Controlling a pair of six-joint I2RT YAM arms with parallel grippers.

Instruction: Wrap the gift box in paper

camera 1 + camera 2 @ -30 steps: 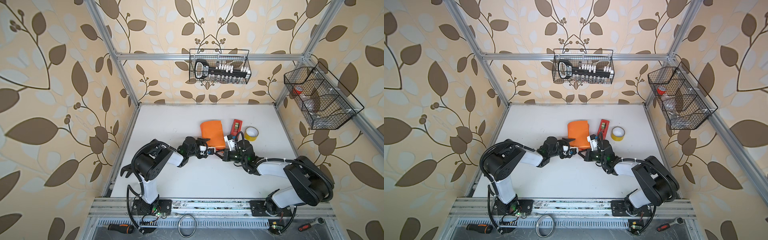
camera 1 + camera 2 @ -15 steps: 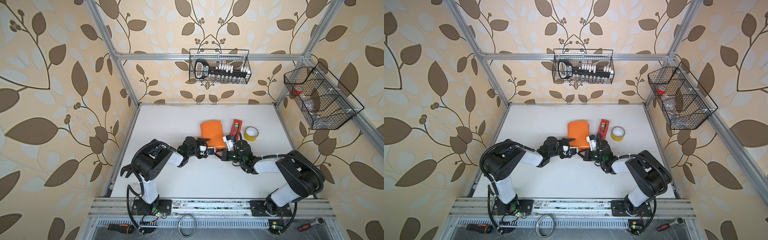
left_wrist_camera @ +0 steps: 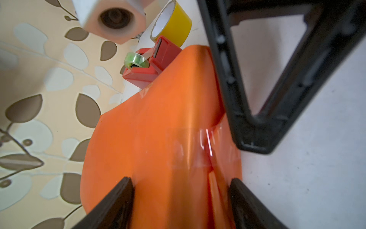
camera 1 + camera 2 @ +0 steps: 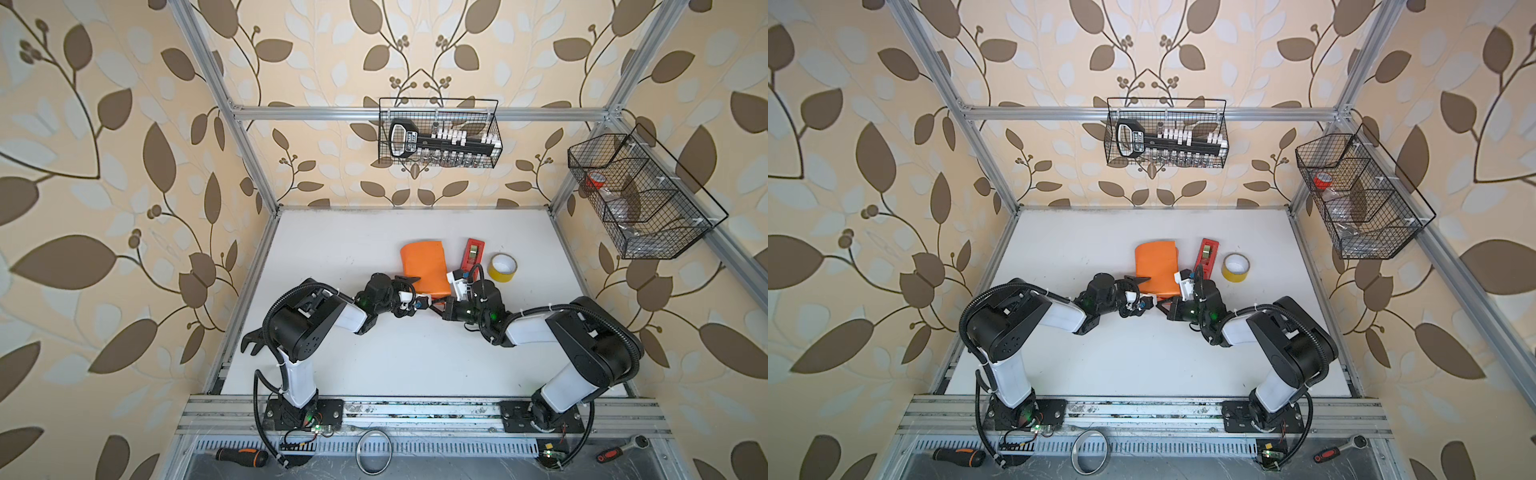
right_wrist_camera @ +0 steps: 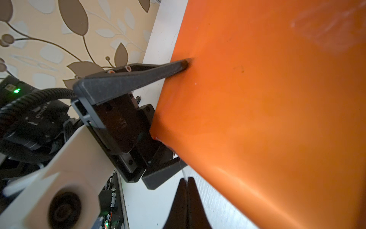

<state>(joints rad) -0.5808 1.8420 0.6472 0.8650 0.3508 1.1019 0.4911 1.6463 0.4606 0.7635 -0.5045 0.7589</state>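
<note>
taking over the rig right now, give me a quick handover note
Left gripper: fingers wide open, straddling the near end of the glossy orange paper, which lies on the white table.
Right gripper: shut, empty, tip beside the parcel's near corner.
Gift box: hidden inside the paper.
Done: paper wrapped round, clear tape strip on a seam.
Left: probably folding and taping the ends; the far end looks unfolded. Red tape dispenser and yellow tape roll sit just right of the parcel.

Both top views looked steeply down from high above the table (image 4: 395, 365), sharing nearly the whole scene. Each wrist camera sat very close to the orange paper (image 3: 158, 128), facing it from opposite sides.
</note>
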